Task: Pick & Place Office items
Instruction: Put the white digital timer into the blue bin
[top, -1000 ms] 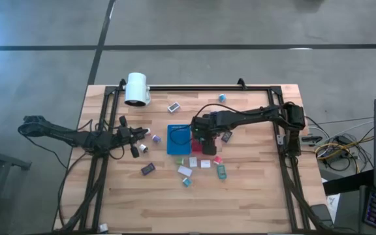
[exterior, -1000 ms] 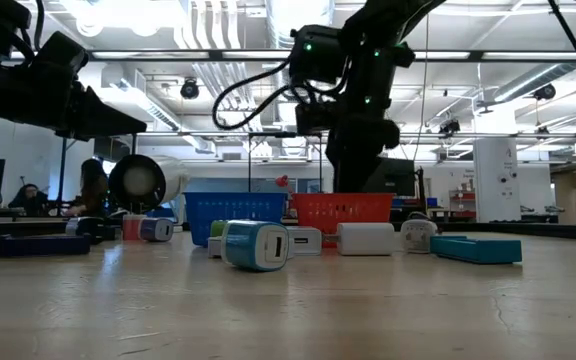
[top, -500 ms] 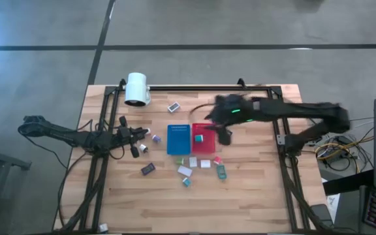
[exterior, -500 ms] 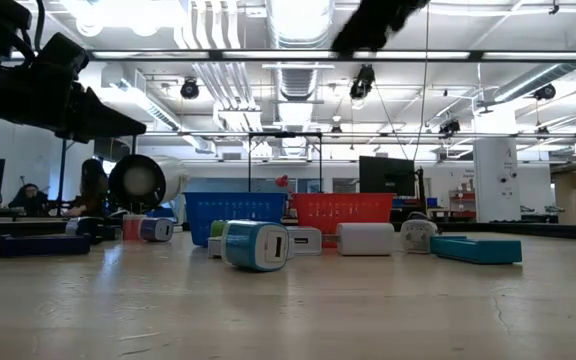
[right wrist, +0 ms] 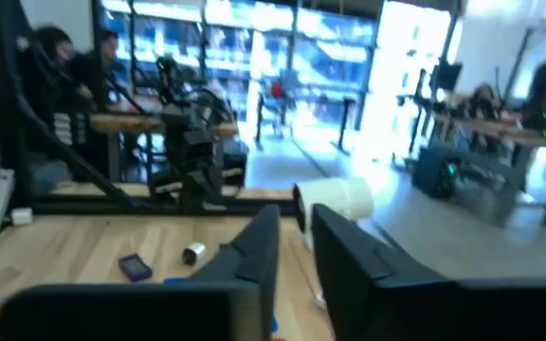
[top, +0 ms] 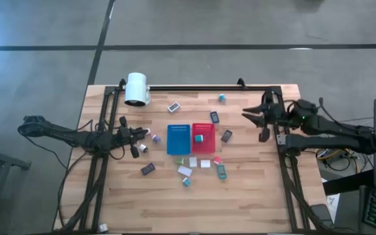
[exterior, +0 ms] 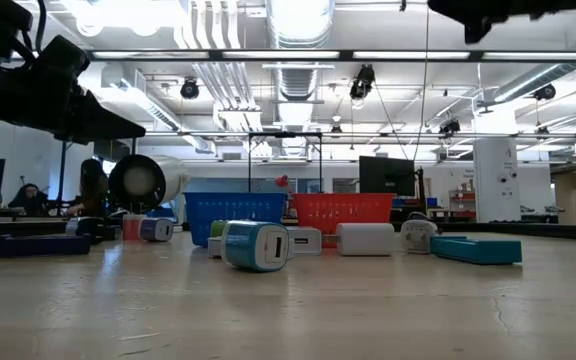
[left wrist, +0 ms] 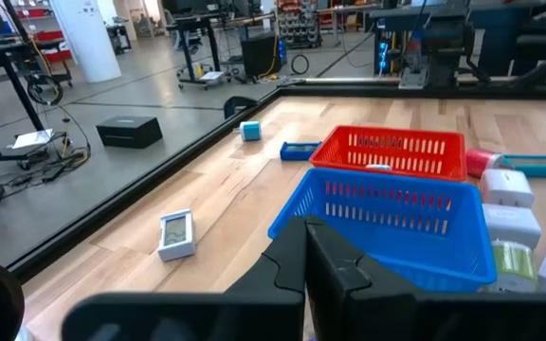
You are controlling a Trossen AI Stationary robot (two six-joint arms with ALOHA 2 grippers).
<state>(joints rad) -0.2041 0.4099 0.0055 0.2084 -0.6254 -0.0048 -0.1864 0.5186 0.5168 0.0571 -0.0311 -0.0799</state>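
**Right claw parked at the table's right edge, trays and items well to its inner side**

Right gripper (top: 261, 121) held over the right rim of the pale wooden plank table (top: 253, 189), just inside the black metal frame rail (top: 281, 140). Fingers nearly shut, nothing between them; in its own wrist view a narrow gap between the two dark fingers (right wrist: 254, 251). Bare planks between this claw and the nearest pieces, with open room toward the table's middle.

Well apart from that claw, toward the centre: the red perforated rectangular tray (top: 202, 137) with a small teal-and-white block (top: 199, 138) lying inside it, and touching its far side the blue perforated rectangular tray (top: 178, 139). Between claw and red tray, two small black blocks, one (top: 226, 136) with its long axis slanted, one (top: 214, 117) nearly along the table's depth. Beyond the trays' front edge, a loose cluster: a white oblong block (top: 185, 171) lying slantwise, a teal flat piece (top: 221, 172), a pink bit (top: 218, 159).

Left gripper (top: 138, 140) well above the table's left part, beside the blue tray's outer side; fingers pressed together, empty in its wrist view. Near it a small purple block (top: 156, 138). Farther off, at the back edge, the big white cylinder (top: 136, 89).
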